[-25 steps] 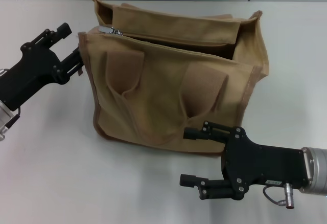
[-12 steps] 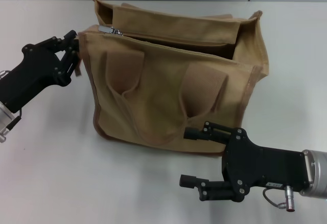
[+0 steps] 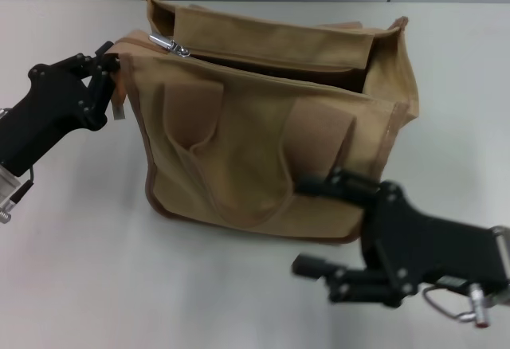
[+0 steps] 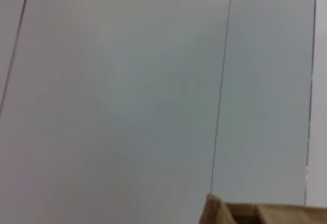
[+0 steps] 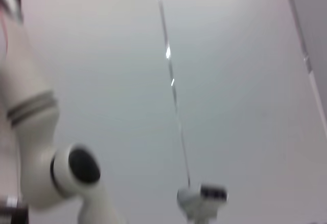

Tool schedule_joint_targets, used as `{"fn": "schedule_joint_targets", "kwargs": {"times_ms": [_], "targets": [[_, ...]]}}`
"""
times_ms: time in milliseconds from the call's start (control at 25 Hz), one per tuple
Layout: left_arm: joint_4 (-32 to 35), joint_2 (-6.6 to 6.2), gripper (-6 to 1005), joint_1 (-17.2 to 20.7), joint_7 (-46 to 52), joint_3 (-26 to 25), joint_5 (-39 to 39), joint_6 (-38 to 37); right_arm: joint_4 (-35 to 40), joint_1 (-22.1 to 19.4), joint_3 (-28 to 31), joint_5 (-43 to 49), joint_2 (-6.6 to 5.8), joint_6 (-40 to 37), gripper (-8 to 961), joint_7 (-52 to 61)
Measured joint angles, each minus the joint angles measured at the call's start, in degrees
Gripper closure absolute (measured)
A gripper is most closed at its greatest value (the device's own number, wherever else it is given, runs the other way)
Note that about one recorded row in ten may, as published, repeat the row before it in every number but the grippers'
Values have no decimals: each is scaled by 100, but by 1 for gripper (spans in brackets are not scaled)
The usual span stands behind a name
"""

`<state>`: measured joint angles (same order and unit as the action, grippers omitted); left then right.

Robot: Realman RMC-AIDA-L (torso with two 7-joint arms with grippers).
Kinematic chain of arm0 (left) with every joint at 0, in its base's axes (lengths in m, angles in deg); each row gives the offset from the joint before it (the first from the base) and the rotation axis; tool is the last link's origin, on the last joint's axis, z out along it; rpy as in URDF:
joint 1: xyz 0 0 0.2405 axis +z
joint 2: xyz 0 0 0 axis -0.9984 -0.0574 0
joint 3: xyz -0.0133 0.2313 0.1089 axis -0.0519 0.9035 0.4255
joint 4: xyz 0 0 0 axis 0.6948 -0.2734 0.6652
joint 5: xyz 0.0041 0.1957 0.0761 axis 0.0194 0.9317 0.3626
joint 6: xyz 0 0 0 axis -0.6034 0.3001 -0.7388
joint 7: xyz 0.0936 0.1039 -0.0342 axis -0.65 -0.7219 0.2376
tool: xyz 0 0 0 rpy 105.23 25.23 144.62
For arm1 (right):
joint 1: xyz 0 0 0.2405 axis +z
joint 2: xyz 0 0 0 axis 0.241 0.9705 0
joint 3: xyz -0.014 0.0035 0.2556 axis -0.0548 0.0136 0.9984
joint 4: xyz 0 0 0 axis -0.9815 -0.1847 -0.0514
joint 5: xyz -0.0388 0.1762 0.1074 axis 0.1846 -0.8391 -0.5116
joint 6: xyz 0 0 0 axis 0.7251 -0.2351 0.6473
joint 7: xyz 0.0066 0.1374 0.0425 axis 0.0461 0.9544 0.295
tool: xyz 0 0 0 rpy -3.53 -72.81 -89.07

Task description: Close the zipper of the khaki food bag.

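Note:
The khaki food bag point(image 3: 263, 138) stands upright on the table in the head view, its two handles hanging down its front. The zipper point(image 3: 263, 62) along its top is open, and its silver pull tab point(image 3: 169, 44) lies at the bag's left end. My left gripper point(image 3: 114, 66) is at the bag's top left corner, shut on the loose end of the zipper strip there. My right gripper point(image 3: 317, 226) is open and empty, low in front of the bag's lower right corner. In the left wrist view only a bit of the bag point(image 4: 255, 214) shows.
The bag stands on a pale table point(image 3: 80, 269) with bare surface to its left, its right and in front. The right wrist view shows only a wall and a white arm segment point(image 5: 41, 168).
My left gripper went from open beside the bag to shut on the loose end of the zipper strip at its top left corner. My right gripper rose, with little sideways movement.

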<state>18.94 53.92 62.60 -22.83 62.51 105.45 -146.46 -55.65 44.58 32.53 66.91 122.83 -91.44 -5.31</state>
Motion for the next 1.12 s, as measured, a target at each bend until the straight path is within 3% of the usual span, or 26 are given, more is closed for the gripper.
{"fn": "schedule_joint_targets", "kwargs": {"times_ms": [120, 360, 680, 800, 1120], "targets": [[0, -6, 969, 14, 32, 0, -18, -172, 207, -38, 600, -4, -26, -177, 127, 852], [2, -1, 968, 14, 56, 1, -29, -512, 637, 49, 1189, -35, -23, -194, 127, 1629], [-32, 0, 968, 103, 152, -5, -152, -1098, 708, 467, 1320, -82, 3, 258, 128, 1934], [-41, -3, 968, 141, 214, -7, -249, -1248, 682, 564, 1320, -93, 11, 413, 128, 1735], [-51, 3, 968, 129, 307, 16, -303, -1264, 371, 560, 1347, -1003, 20, 400, 128, -527]]}}
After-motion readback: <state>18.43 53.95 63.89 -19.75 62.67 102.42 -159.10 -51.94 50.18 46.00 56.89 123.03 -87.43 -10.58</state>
